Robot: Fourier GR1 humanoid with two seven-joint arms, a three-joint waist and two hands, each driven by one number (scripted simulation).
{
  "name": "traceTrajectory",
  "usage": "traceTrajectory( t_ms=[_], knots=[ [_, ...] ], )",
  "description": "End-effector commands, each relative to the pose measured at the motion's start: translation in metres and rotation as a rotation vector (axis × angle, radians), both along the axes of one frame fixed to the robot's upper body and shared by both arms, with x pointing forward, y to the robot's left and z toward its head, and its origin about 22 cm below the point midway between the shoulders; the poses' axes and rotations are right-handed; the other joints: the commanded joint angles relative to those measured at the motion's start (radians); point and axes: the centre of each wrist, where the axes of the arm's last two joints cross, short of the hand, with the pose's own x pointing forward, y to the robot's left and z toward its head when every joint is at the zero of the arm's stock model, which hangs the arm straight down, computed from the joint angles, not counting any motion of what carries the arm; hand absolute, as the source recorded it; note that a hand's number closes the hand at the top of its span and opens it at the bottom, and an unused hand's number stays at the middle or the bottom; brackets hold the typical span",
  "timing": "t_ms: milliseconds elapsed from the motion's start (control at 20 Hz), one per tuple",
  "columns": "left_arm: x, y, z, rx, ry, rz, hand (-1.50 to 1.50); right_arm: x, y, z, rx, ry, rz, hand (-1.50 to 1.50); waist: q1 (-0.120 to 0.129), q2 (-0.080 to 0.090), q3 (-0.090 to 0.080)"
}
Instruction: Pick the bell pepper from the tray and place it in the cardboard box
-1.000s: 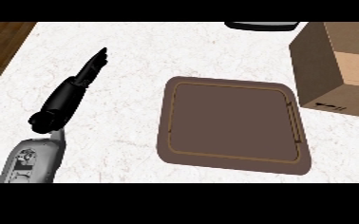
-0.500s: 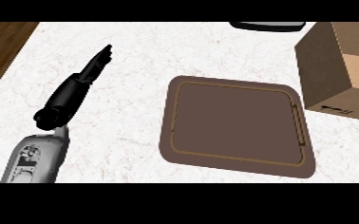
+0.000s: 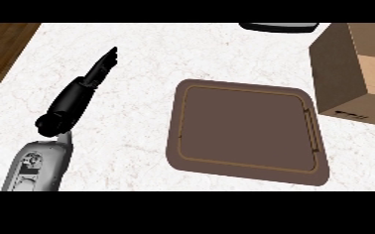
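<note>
From the head view, looking steeply down, the white marbled counter (image 3: 154,54) fills most of what I can see; a strip of darker wood (image 3: 13,42) shows at its upper left corner.

The brown tray (image 3: 247,129) lies flat right of centre, a rounded rectangle with a thin lighter line running inside its rim; its surface is bare, and I can see no bell pepper on it or anywhere else on the counter.

The cardboard box (image 3: 344,74) stands at the right edge, just beyond the tray's upper right corner and partly cut off by the frame; from here only its brown outer walls and part of its open inside show, so I cannot tell what, if anything, lies inside it.

A dark, flat-looking object (image 3: 280,26) peeks in at the top edge, too cropped to name.

The left hand (image 3: 92,82) comes in from the lower left on its grey forearm (image 3: 36,166); its black fingers are straight and held together, pointing up and away across the counter, well apart from the tray, holding nothing.

The right hand does not show in this view.
</note>
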Motion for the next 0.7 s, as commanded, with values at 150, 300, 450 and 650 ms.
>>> traceTrajectory(
  t_ms=[150,300,450,650],
  knots=[
    [-0.001,0.002,-0.008,-0.014,0.019,0.022,0.0,0.014,0.011,-0.04,0.727,0.053,0.076,-1.5,-0.015,-0.001,0.003],
    [-0.001,0.006,-0.004,-0.006,0.005,0.019,0.0,0.011,0.001,-0.037,0.902,0.1,-0.015,-1.5,-0.013,-0.003,0.001],
    [-0.002,0.002,-0.003,-0.007,0.005,0.009,0.0,0.004,-0.012,-0.028,0.999,0.139,-0.108,-1.5,-0.005,0.002,0.002],
    [0.004,0.0,0.001,-0.009,-0.008,-0.004,0.0,0.004,-0.019,-0.004,1.082,0.113,-0.167,-1.5,0.005,0.016,0.004]
  ],
)
